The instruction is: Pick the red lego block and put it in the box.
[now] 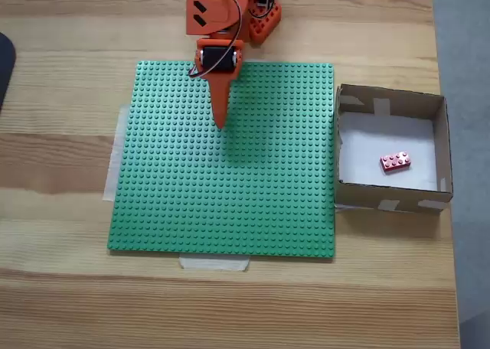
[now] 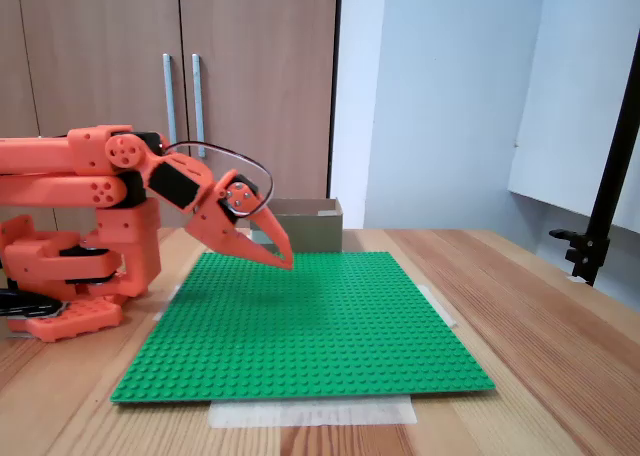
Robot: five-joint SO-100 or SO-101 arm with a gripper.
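**Q:** Red lego block (image 1: pixel 395 161) — where was it, top camera first?

**A:** Inside the box (image 1: pixel 442 138), flat on the white floor, studs up, toward the right and nearer wall as that fixed view showed it. It touched no wall. The box sat just beside the right edge of the green baseplate (image 1: pixel 230 188), on the wooden table (image 1: pixel 61 288).

**Q:** And you?

**A:** My gripper (image 1: pixel 221 119) was over the upper middle part of the baseplate, tip pointing toward the bottom of the frame. My fingers were together, narrowing to one point, nothing between them. Well apart from the box and the block. My base (image 1: pixel 256 20) stood at the table's far edge, above the baseplate in frame. Pale tape strips showed at the baseplate's left and bottom edges.

**Q:** Side camera?

**A:** Arm folded low, coming in from the left. My gripper (image 2: pixel 283 259) was tilted down to the right, tip above the baseplate, off the studs. Jaws looked closed and empty there too. The box (image 2: pixel 318 228) stood behind the baseplate; I could see its brown walls, not its floor. A black cable (image 2: pixel 215 154) looped over my wrist. Wooden cabinet doors (image 2: pixel 250 76) stood behind, and a black stand (image 2: pixel 610 176) was at the right.
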